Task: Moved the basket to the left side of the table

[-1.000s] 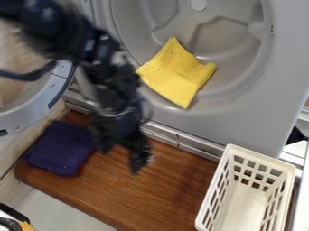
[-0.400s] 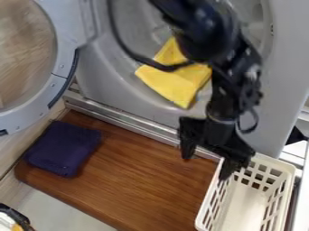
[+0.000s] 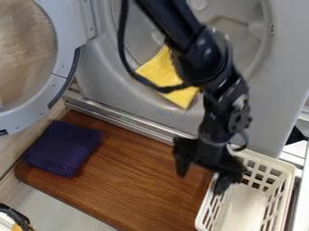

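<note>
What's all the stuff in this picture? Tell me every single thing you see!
basket: 1, creamy white, right end of the table
cloth: 1, dark purple, left end of the table
yellow cloth: 1, yellow, over the lip of the machine's round opening
table: 1, brown wood, in front of the machine
machine: 1, grey, behind the table
round door: 1, grey rim, swung open at the left
something I can't name: 1, white, black and yellow, bottom left corner
arm: 1, black, coming in from the top
gripper: 1, black, at the basket's left edge, fingers apart
</note>
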Robot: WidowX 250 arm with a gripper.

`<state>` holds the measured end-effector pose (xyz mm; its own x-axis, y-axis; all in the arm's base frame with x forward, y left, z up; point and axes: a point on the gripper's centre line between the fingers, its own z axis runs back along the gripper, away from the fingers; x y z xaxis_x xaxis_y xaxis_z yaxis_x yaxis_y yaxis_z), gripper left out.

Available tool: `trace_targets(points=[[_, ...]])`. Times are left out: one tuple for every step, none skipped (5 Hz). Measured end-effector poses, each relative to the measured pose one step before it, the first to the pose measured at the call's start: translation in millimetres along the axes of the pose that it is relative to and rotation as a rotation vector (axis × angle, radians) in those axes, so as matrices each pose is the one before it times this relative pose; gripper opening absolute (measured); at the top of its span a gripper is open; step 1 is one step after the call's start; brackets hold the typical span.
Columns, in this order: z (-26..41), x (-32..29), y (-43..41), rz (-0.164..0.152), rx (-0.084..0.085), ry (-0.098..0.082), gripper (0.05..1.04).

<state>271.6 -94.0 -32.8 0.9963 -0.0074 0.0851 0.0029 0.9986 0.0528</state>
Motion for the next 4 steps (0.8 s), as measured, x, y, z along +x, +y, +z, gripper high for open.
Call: trace_targets(points=[[-18.3,-5.43,-12.77,-0.0164,-0.0436,-0.0286,1.001],[-1.44,-0.58,-10.08,-0.0266,-0.003,-0.0508,0.948],[-0.15,1.19,-0.89,-0.0239,0.0088,-0.0207,0.658],[0.7,-1.25,2.29,0.0031,0.0089,-0.005,0.372]])
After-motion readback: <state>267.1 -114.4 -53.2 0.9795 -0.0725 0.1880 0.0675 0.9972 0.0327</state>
